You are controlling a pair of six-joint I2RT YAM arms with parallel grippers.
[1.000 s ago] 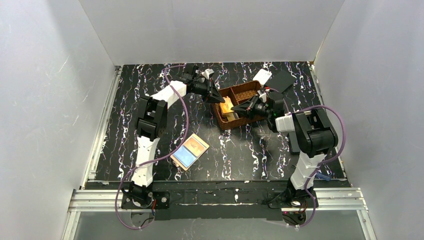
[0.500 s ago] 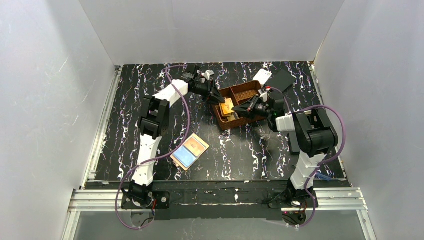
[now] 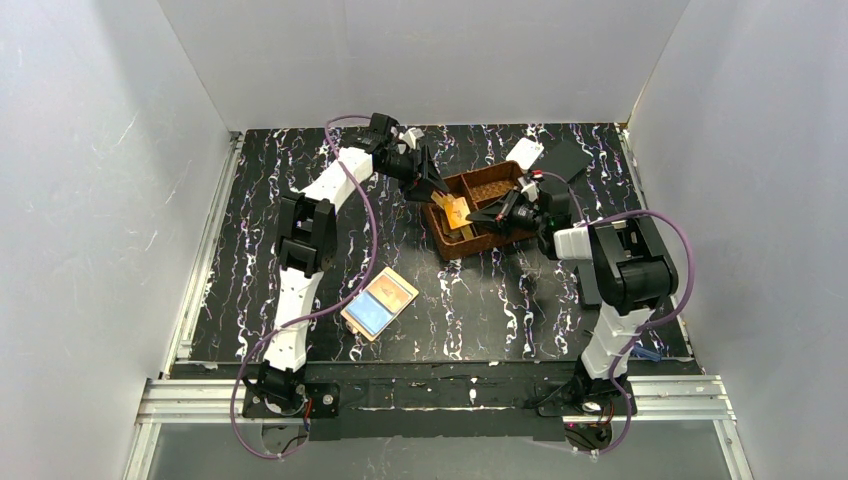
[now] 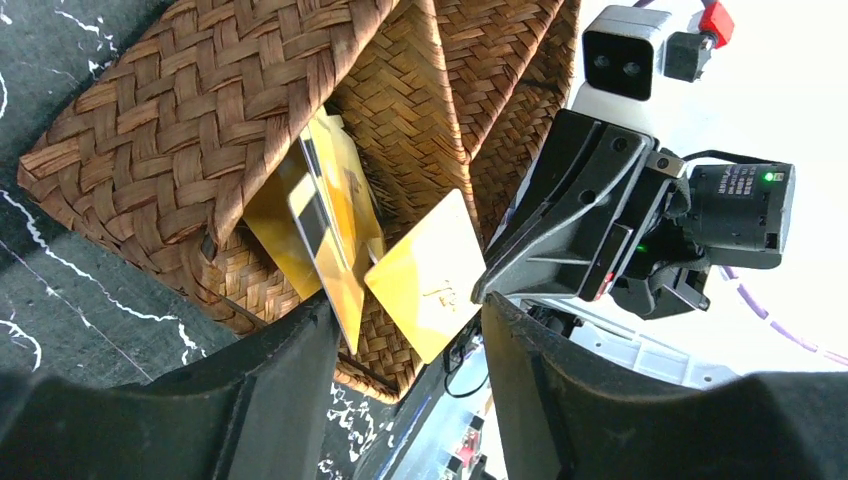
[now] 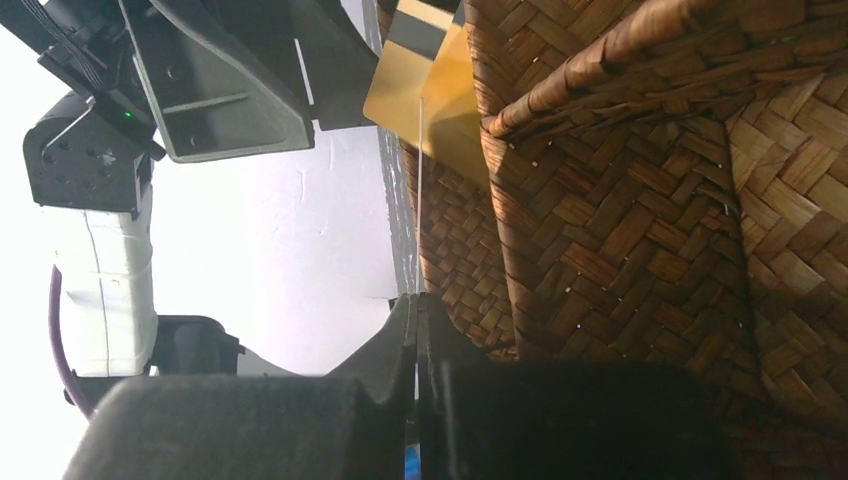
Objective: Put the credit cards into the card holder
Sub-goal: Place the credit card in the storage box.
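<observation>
Brown woven basket (image 3: 478, 246) sat mid-counter w/ both arms reaching in from opposite sides. Its walls and dividers hemmed the credit cards (image 4: 322, 215), a few of which leaned on edge in the end compartment on the L arm's side. L tool (image 3: 428, 188) hung just over that end, released, fingers wide apart. R tool (image 5: 415, 305) was clenched on one gold card (image 4: 425, 275), pinched by a corner, just beside the others. Card holder (image 3: 379, 303) lay open, orange and blue faces up, well apart from the basket and nearer the arm bases. White rectangular piece (image 3: 525, 152) and black square (image 3: 566, 158) lay beyond the basket, twd the far R corner. Counter (image 3: 480, 310) was black w/ white marbling, boxed by plain white walls (image 3: 420, 60). Top cam gave layout only. L wrist cam showed the card faces and the R tool's tip at the gold card. R wrist cam showed that card edge-on, a thin line running into the shut fingertips.
</observation>
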